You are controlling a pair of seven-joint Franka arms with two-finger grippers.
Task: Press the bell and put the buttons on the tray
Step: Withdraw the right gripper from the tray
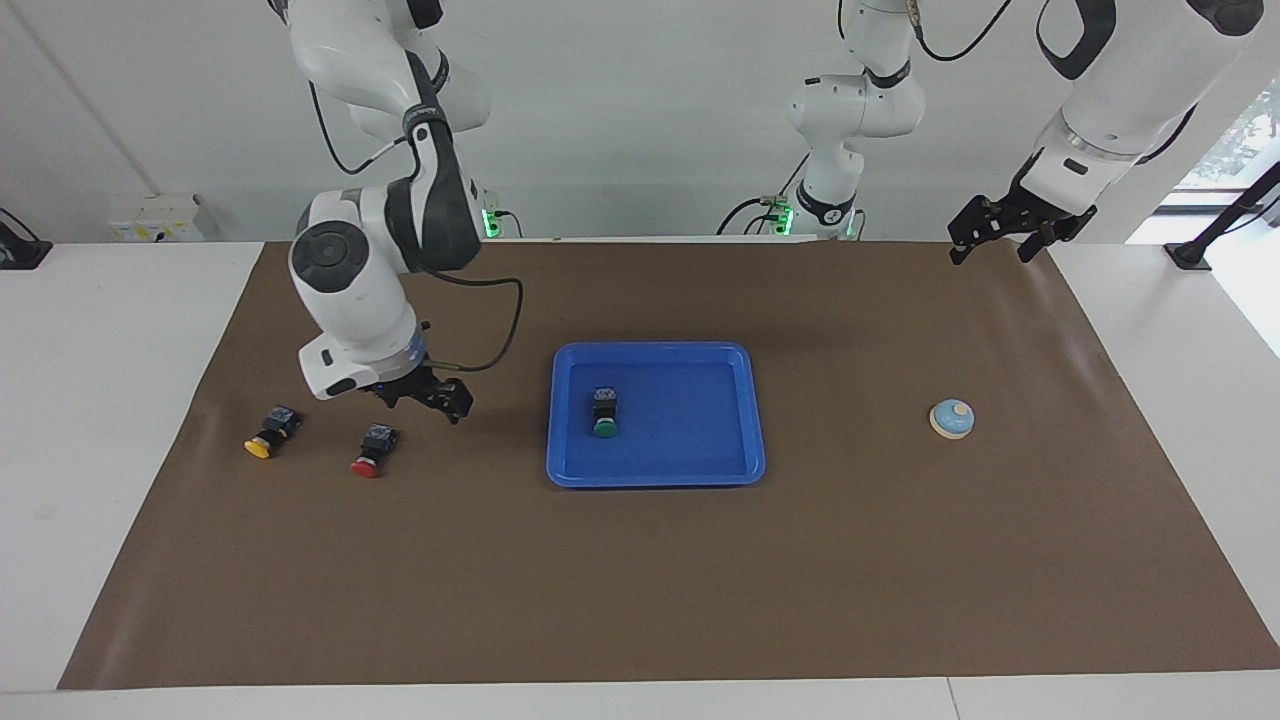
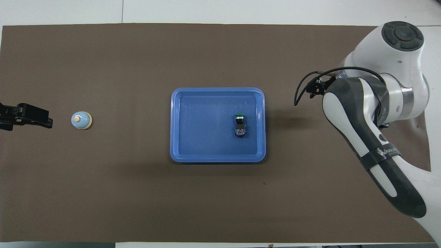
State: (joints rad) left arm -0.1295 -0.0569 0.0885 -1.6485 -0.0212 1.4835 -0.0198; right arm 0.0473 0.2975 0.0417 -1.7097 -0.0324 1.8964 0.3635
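on the flat bright-blue plastic tray, toward the right arm's end: the green-capped black push button, lying on its side, nothing touching it. well apart on the brown mat, toward the right arm's end of the table: the red-capped button and the yellow-capped one (both hidden under the arm from overhead). risk from here: a descent slightly off the red button, tipping or rolling it away, since such small bodies on their sides shift easily. right gripper: jaws apart, empty, over the mat just beside the red button. left gripper: spread, empty, waiting near the small light-blue dome bell, not touching it.
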